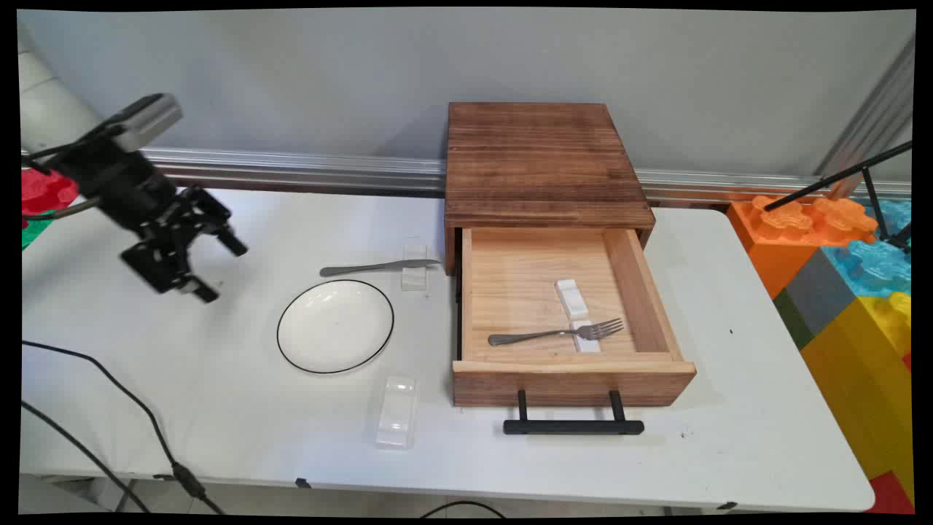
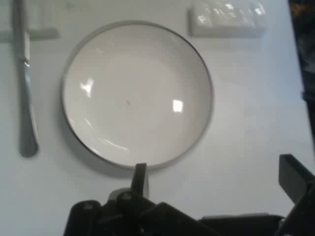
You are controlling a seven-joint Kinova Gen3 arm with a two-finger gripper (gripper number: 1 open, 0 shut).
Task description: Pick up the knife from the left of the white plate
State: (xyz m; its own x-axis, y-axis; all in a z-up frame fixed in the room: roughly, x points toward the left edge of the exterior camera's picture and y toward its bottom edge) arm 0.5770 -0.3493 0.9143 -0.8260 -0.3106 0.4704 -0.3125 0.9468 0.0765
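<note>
My gripper [image 1: 222, 270] hangs open above the table's left side, with nothing between its fingers. Just to its right lies a white plate with a thin black rim [image 1: 335, 326], empty. In the hand view the plate [image 2: 137, 93] fills the middle, beyond the open gripper [image 2: 216, 182]. A knife [image 1: 379, 267] lies behind the plate, its blade end on a small clear rest [image 1: 415, 275]. The hand view shows the knife [image 2: 27, 83] at the left edge. A second clear rest [image 1: 396, 412] lies in front of the plate, seen in the hand view as a rest [image 2: 229, 19] at the top right.
A wooden box [image 1: 543, 157] stands at the back with its drawer [image 1: 572, 379] pulled out. A fork [image 1: 557, 335] inside it lies on a white rest [image 1: 570, 295]. A black handle [image 1: 574, 426] juts forward. Coloured blocks [image 1: 853, 292] stand right; cables [image 1: 109, 408] trail front left.
</note>
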